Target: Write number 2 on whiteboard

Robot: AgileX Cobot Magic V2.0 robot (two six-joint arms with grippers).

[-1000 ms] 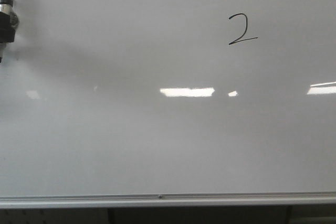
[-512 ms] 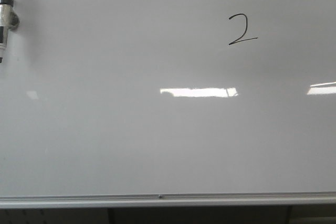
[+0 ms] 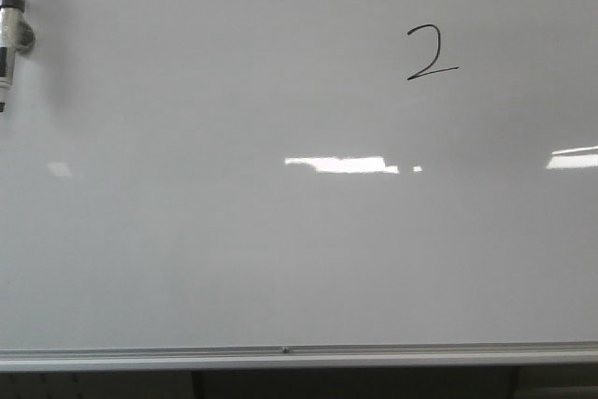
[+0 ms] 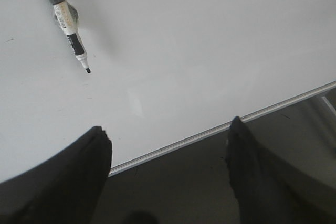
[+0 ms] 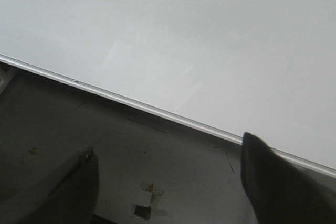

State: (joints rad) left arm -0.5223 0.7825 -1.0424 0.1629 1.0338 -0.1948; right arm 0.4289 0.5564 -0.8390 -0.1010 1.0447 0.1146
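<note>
The whiteboard (image 3: 234,259) fills the front view, with a silver rail along its bottom edge. A thin black number 2 (image 3: 431,52) is written at its upper right. A black-and-white marker (image 3: 9,35) hangs on the board at the far left; it also shows in the left wrist view (image 4: 67,22), tip uncapped and pointing down. My left gripper (image 4: 168,140) is open and empty, back from the board near its rail (image 4: 220,128). My right gripper (image 5: 168,161) is open and empty, back from the board (image 5: 210,40). Neither gripper shows in the front view.
Bright rectangular light reflections (image 3: 341,164) lie across the board's middle and right. A dark surface (image 5: 131,145) with scratches and a small scrap (image 5: 143,211) lies below the rail. A dark gap runs under the board's rail (image 3: 355,382).
The dark gripper that was at the marker at the far left one second ago has gone from the front view. The marker stays on the board. The reflections shifted slightly.
</note>
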